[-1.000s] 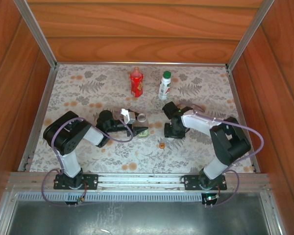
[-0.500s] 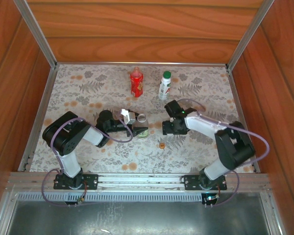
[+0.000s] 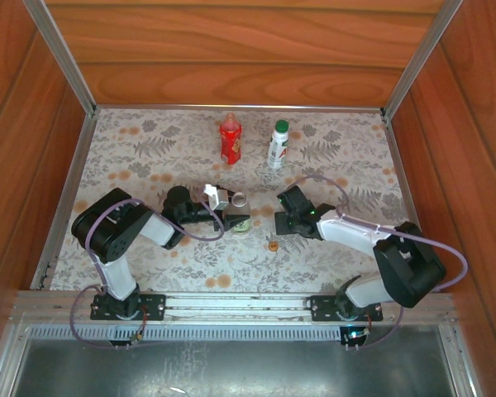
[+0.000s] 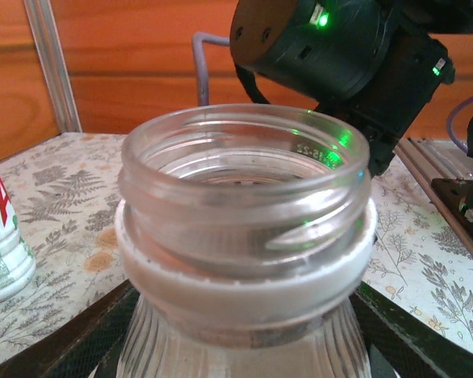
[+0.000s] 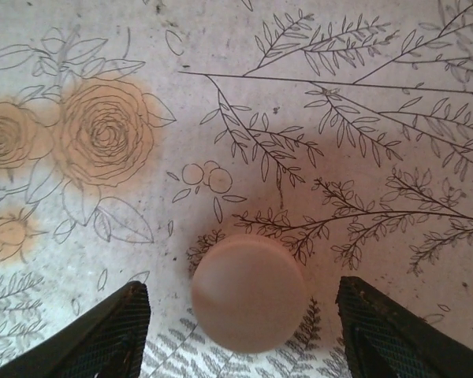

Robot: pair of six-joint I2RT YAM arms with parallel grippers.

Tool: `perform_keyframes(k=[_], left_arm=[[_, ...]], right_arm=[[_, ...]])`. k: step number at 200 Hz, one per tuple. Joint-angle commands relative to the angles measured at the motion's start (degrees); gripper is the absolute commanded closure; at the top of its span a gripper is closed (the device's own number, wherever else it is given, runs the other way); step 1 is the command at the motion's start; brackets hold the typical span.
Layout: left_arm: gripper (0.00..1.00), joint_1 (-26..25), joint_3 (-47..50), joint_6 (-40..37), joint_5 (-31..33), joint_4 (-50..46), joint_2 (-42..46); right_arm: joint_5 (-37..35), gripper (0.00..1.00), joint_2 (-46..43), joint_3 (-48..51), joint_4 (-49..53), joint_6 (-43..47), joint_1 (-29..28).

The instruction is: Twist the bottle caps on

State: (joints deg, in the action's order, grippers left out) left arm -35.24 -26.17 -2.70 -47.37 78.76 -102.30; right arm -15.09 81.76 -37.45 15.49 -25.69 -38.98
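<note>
My left gripper (image 3: 234, 217) is shut on the clear bottle (image 3: 240, 208), which stands upright with its mouth open. In the left wrist view its threaded neck (image 4: 244, 205) and white ring fill the middle, with my fingers (image 4: 94, 342) pressed against both sides of its ribbed shoulder. My right gripper (image 3: 283, 222) hangs low over the mat, just right of that bottle. In the right wrist view the jaws (image 5: 240, 298) stand open on either side of a pale white cap (image 5: 248, 293) lying flat on the mat, with a gap on each side. The red bottle (image 3: 230, 139) and the white bottle (image 3: 277, 145), which has a green cap (image 3: 281, 126) on it, stand at the back.
A small orange round thing (image 3: 273, 245) lies on the flowered mat (image 3: 149, 157) in front of my right gripper. Wooden walls and metal rails (image 3: 66, 174) close in the mat on three sides. My right gripper's body (image 4: 339, 55) looms close to the right of the clear bottle.
My right arm has turned its gripper a little, keeping it low over the white cap, and its jaws have widened. The left arm and the clear bottle have not moved.
</note>
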Motion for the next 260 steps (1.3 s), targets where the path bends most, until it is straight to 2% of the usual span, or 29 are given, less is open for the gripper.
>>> perform_keyframes(k=[1,121,156,217,260], left_arm=[[0.35,0.5,0.7,-0.5,-1.0,-2.2,0.8],[0.35,0.5,0.4,-0.3,-1.4,-2.9,0.9],[0.35,0.4,0.2,-0.3,-1.4,-3.1,0.8],[0.35,0.5,0.1,-0.5,-1.3,-3.3,0.5],[0.35,0.5,0.2,-0.7,-1.4,-3.4,0.4]], right_arm=[[-2.0,0.38,1.3,1.0,-2.1,-1.9,0.0],[-2.0,0.57,3.6,2.7,-3.9,-2.7,0.0],[-2.0,0.59,2.2,2.4,-2.3,-2.5,0.0],[1.8,0.58,-1.0,-6.4,13.4,-0.3,-0.7],[6.3,0.57,-1.5,-17.5,27.7,1.7,-2.0]])
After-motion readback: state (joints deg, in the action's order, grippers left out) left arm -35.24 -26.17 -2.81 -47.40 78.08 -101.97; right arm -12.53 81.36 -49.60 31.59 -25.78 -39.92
